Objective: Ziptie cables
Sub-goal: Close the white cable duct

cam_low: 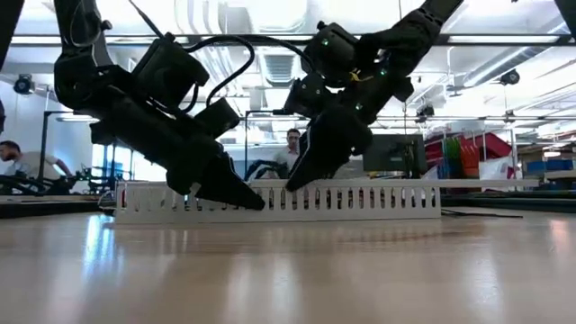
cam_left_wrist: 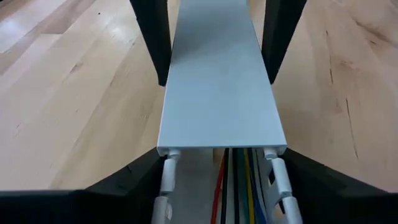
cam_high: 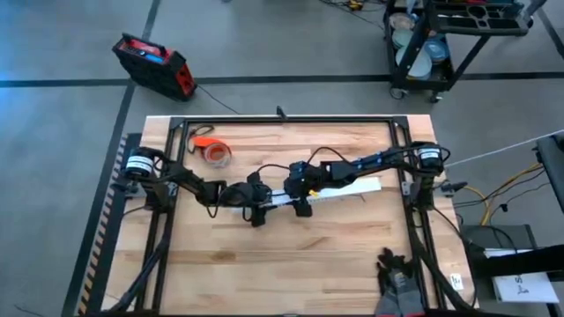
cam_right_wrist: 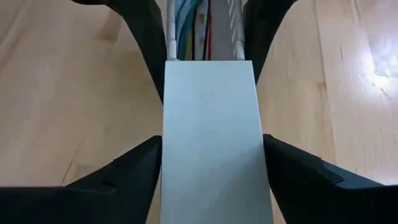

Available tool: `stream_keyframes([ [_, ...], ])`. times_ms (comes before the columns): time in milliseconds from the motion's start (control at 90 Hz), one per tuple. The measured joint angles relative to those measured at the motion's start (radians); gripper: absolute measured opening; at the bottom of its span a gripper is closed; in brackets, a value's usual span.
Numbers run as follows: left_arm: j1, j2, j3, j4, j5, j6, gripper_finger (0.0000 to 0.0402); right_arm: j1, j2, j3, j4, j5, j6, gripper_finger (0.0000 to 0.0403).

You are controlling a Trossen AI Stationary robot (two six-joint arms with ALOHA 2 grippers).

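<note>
the left gripper (cam_high: 256, 204) is spread wide, its fingers (cam_left_wrist: 152, 37) straddling the long white slotted channel (cam_high: 328, 193) near its left end, gripping it by the sides. the right gripper (cam_high: 302, 199) faces it from the other side, also spread, one finger (cam_right_wrist: 124, 180) on each side of a flat white cover (cam_right_wrist: 214, 137) lying on the channel. the cables (cam_left_wrist: 239, 186), red, yellow, green and blue, lie inside the channel, showing at the cover's end. an orange tape roll (cam_high: 216, 154) sits on the wooden table (cam_high: 291, 264).
</note>
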Motion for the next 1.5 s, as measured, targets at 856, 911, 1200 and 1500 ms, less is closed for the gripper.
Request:
stream_keyframes([
  [856, 0.000, 0.000, -0.003, -0.005, 0.001, 0.000, 0.0235, 0.022, 0.125, 0.073, 0.136, -0.022, -0.001, 0.0228],
  [911, 0.000, 0.000, -0.003, -0.004, 0.002, 0.000, 0.0235, 0.022, 0.115, 0.073, 0.125, -0.021, -0.014, 0.0231],
  [1200, 0.000, 0.000, 0.002, 0.006, 0.013, 0.000, 0.0227, 0.003, -0.010, 0.073, -0.110, -0.033, -0.059, 0.0295],
  [1500, 0.000, 0.000, 0.002, 0.007, 0.013, -0.002, 0.0234, -0.011, -0.016, 0.046, -0.195, -0.026, -0.050, 0.0279],
])
